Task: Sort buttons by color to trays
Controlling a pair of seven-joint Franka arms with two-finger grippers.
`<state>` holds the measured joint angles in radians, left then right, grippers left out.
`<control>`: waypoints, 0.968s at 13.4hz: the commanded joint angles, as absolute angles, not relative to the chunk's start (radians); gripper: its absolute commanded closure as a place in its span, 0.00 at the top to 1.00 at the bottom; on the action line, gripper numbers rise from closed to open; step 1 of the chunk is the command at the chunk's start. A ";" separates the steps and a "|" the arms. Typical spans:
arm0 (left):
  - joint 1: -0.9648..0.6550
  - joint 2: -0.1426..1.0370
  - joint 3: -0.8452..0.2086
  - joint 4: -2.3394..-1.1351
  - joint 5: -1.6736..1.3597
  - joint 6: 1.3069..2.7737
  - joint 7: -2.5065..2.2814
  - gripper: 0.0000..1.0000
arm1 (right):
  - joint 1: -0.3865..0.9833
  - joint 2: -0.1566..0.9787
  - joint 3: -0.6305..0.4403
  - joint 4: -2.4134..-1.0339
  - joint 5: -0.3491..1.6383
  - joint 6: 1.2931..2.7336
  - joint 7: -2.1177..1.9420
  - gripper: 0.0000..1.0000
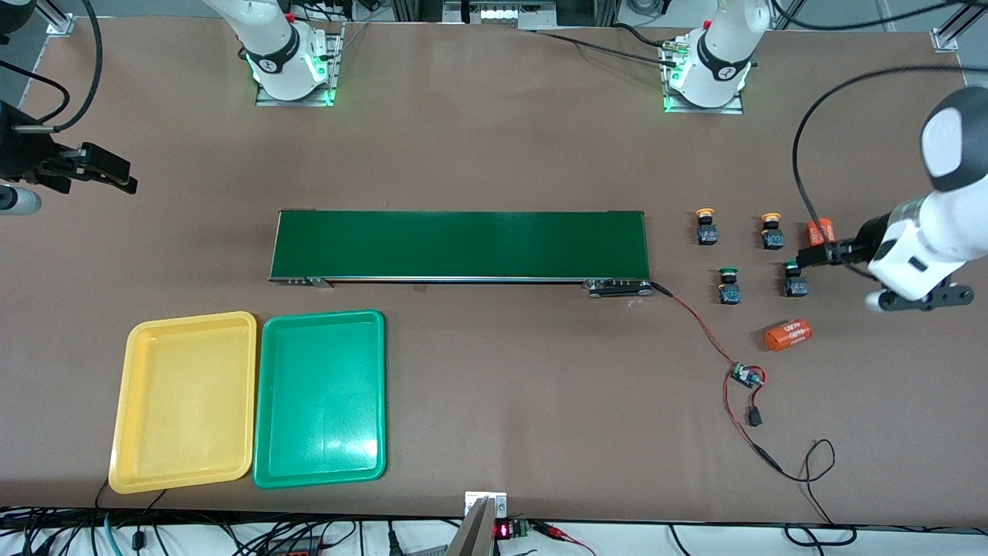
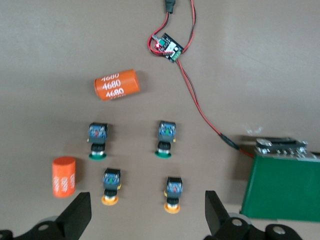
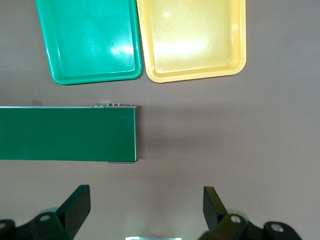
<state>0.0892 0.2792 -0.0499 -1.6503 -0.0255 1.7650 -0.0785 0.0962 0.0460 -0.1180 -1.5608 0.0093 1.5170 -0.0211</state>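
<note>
Black fingers of the left gripper [image 2: 145, 220] stand spread and empty over the table by the four buttons, and the right gripper [image 3: 145, 212] hangs just as wide at the conveyor belt's [image 1: 461, 245] end nearest the trays, waiting. No button has been sorted yet, so I judge this the opening approach: the left gripper must drop over one cap and close. Counted: two yellow-capped buttons [image 1: 705, 226] at twelve o'clock of two green-capped buttons [image 1: 728, 284], two orange cylinders [image 1: 788, 335], one yellow tray [image 1: 184, 401], one green tray [image 1: 319, 398], both trays empty.

White rounded arms, black cables, black claws, green-lit bases.
</note>
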 commanded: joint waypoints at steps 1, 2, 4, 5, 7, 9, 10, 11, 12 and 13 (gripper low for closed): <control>0.110 0.342 -0.054 -1.637 -0.026 1.807 -0.052 1.00 | 0.090 0.051 -0.115 -1.552 0.002 1.519 -0.034 1.00; 0.112 0.371 -0.054 -1.635 -0.026 1.856 -0.032 1.00 | 0.091 0.049 -0.115 -1.552 0.000 1.519 -0.034 1.00; 0.135 0.422 -0.054 -1.637 -0.026 1.958 0.055 1.00 | 0.092 0.049 -0.115 -1.552 0.000 1.517 -0.035 1.00; 0.155 0.449 -0.054 -1.637 -0.031 1.986 0.107 1.00 | 0.091 0.049 -0.115 -1.552 0.000 1.516 -0.040 1.00; 0.175 0.480 -0.054 -1.637 -0.028 2.011 0.171 1.00 | 0.084 0.049 -0.120 -1.552 -0.002 1.513 -0.048 1.00; 0.184 0.523 -0.054 -1.635 -0.028 2.048 0.333 1.00 | 0.084 0.051 -0.121 -1.552 -0.002 1.513 -0.048 1.00; 0.196 0.549 -0.054 -1.635 -0.031 2.087 0.463 1.00 | 0.084 0.051 -0.121 -1.552 -0.002 1.513 -0.048 1.00; 0.207 0.567 -0.054 -1.635 -0.037 2.133 0.592 1.00 | 0.084 0.051 -0.121 -1.552 -0.002 1.514 -0.048 1.00; 0.206 0.583 -0.054 -1.635 -0.035 2.166 0.698 1.00 | 0.084 0.049 -0.121 -1.552 -0.002 1.514 -0.048 1.00; 0.204 0.595 -0.054 -1.635 -0.031 2.169 0.768 1.00 | 0.084 0.049 -0.121 -1.552 -0.002 1.513 -0.048 1.00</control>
<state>0.1972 0.5668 -0.0478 -1.6511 -0.0252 2.1462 0.6051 0.0916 0.0467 -0.1254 -1.5610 0.0092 1.5176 -0.0296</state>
